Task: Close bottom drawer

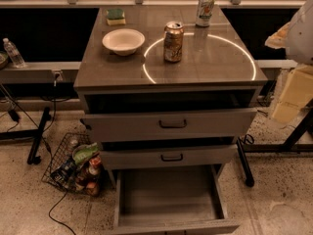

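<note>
The bottom drawer [168,195] of the grey cabinet is pulled far out towards me. Its plain grey box shows from above and its front panel [176,226] lies at the lower edge of the view, with the handle hidden. The middle drawer [168,156] and the top drawer [171,124] above it are each pulled out a little and show dark bar handles. My gripper [292,93] shows as pale, blurred parts at the right edge, beside the cabinet's right side and well above the bottom drawer.
On the cabinet top stand a brown can [173,42], a white bowl [123,41], a green-and-white can [205,9] and a sponge [116,16]. A wire basket [73,165] of packets sits on the floor at the left. Black stand legs [244,165] are at the right.
</note>
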Tool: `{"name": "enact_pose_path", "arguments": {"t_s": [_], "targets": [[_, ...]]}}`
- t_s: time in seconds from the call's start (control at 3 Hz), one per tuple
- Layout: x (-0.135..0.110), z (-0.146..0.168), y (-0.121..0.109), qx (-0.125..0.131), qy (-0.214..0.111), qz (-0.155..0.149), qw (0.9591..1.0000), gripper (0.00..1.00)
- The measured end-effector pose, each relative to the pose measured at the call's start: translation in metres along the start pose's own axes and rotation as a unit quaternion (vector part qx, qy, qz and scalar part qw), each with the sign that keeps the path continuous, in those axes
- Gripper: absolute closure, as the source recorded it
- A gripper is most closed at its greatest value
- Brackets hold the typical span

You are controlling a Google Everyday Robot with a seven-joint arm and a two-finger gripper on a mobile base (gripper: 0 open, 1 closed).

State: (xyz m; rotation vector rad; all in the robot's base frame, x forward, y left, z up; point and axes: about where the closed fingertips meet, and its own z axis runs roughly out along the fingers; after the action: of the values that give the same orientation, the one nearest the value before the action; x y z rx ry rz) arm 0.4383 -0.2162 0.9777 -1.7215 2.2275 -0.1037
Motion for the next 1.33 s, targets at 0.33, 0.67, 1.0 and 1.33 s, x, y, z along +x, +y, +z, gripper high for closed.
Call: {"name": "enact_pose_path", "arguments": {"t_s": [0.33,0.67,1.0,1.33], "targets": [[0.000,0.003,0.001,-0.002,-0.002,0.001,1.0000,0.00],[0.003,0.033,0.011,-0.017,-0.017,0.010,0.9997,0.00],[0.013,0.093,0.031,-0.043,-0.047,0.015,0.9978,0.00],[0.032,0.163,0.042,-0.054,-0.070,0.010,0.9960,0.00]]}}
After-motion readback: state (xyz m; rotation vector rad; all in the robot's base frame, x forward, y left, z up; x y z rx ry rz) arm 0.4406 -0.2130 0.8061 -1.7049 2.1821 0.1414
